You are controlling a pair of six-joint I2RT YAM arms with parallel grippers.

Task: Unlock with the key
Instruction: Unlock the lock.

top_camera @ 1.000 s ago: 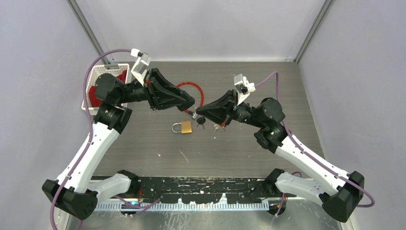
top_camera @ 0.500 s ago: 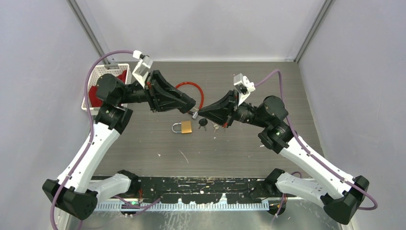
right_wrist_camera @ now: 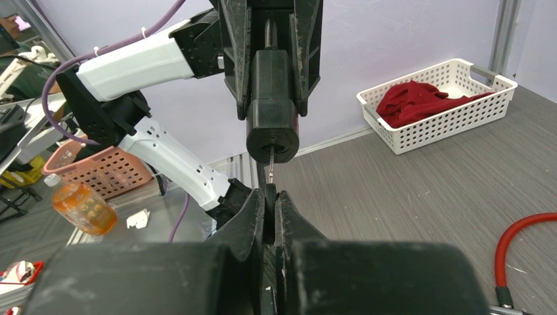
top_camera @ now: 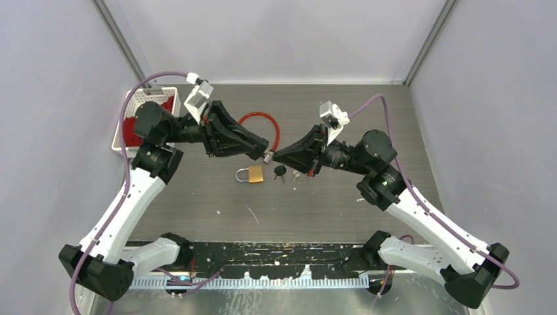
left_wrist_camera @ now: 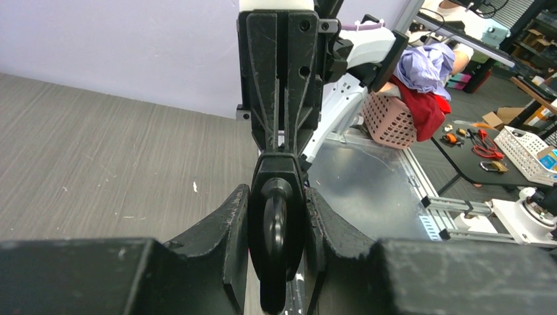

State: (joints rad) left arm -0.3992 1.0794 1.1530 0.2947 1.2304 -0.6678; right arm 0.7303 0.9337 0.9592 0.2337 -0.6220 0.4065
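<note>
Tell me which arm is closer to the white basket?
Left. The left arm has its elbow by the white basket, its gripper clamping the black lock; the right arm, pinching the key, is across the table.

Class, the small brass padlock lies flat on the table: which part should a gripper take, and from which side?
Take the brass padlock by its body from above, fingers across its two narrow edges. It lies flat, so the broad faces cannot be pinched, and the silver shackle, pointing left in the overhead view, would probably swivel.
</note>
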